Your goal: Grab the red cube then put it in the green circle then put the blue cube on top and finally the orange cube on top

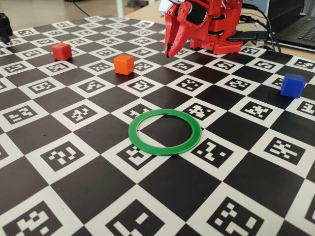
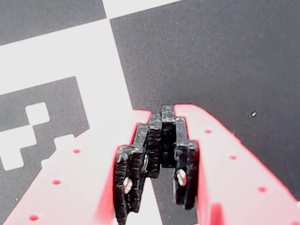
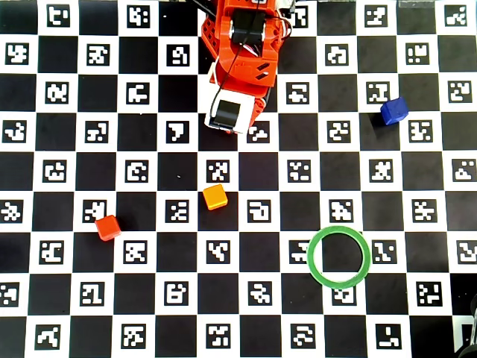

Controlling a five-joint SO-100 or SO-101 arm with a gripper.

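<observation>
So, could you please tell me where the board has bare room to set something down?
Most of it is bare. The widest stretch lies below the red cube and green circle in the overhead view. The gap between the orange cube and blue cube is open too. Crowded only around the gripper.

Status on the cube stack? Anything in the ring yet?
Nothing done yet. The green circle is empty. The red cube, orange cube and blue cube each sit apart on the board, none stacked. Nothing is in hand: the gripper is near the arm's base, shut and empty in the wrist view. Left: red into the ring, then blue on it, then orange on top.
</observation>
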